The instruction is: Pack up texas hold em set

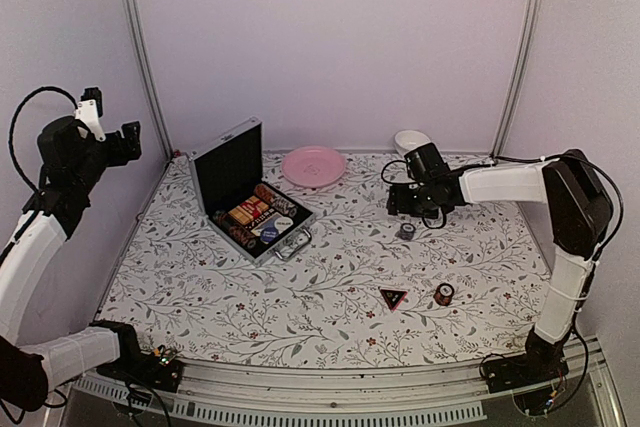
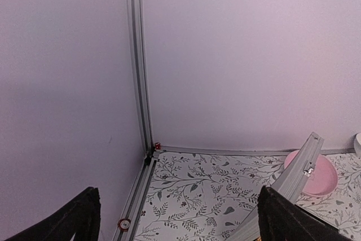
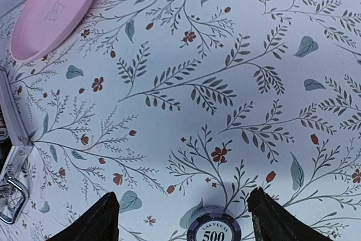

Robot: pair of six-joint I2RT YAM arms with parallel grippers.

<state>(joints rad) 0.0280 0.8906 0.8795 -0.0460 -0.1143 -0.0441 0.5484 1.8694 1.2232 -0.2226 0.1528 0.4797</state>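
1. The right gripper (image 3: pixel 181 195) has its jaws apart. In the wrist view its two dark fingers (image 3: pixel 93 221) flank a purple chip (image 3: pixel 216 229) marked 500 without touching it.
2. The chip tops a short stack on the table (image 3: pixel 237 83) – from above it sits just in front of the right gripper (image 1: pixel 402 199), right of centre.
3. The left gripper (image 2: pixel 177 191) is spread wide and holds nothing. Its arm is raised at the left side, well apart from everything on the table, and its camera looks toward the back corner.
4. The case (image 1: pixel 255 205) stands open left of centre, lid (image 1: pixel 228 165) upright at its back-left and handle (image 1: pixel 293 243) on the near-right edge. Chips fill part of its black tray; what else lies there is too small to tell.
5. From the right wrist, the case edge and handle (image 3: pixel 11 201) show at the far left, well apart from the chip.
6. A red stack (image 1: pixel 444 294) and the triangle (image 1: pixel 393 298) lie near each other on the near right of the table, both outside the case.
7. A pink plate (image 1: pixel 313 165) sits behind the case – just right of the lid – and a white bowl (image 1: pixel 412 140) stands at the back, behind the right gripper.
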